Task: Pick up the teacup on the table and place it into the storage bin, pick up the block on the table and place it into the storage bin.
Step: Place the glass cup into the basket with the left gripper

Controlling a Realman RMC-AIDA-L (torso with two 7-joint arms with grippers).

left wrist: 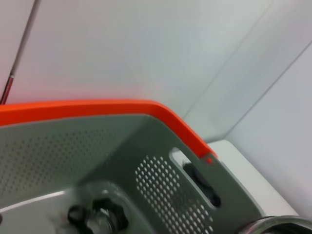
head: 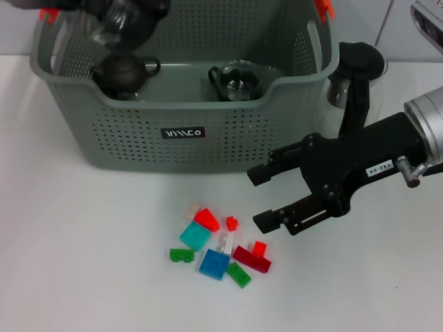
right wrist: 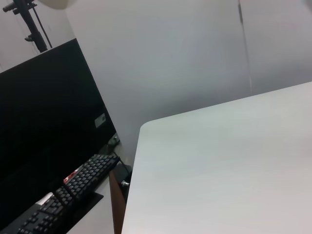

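Head view: the right hand hangs over the white worktop, just in front of the right end of the storage bin. Its two black fingers stand well apart, with nothing between them and touching nothing. They point toward the scatter of small blocks lying on the worktop just beside and below them.

The left hand is at the top edge, above the bin's back left corner; it is blurred but nearly closed. A glassy shape hangs from it, too smeared to name.

Inside the bin are two vessels: one dark teapot at the left and one clear glass teacup toward the right. A further glass vessel stands on the worktop outside the bin's right wall, partly behind the right arm.

Of the blocks I count about ten: three or four red, two green, one blue, one teal, one pale pink and one clear, loosely touching in a cluster.

The left wrist view shows the bin's orange rim and perforated wall from inside.
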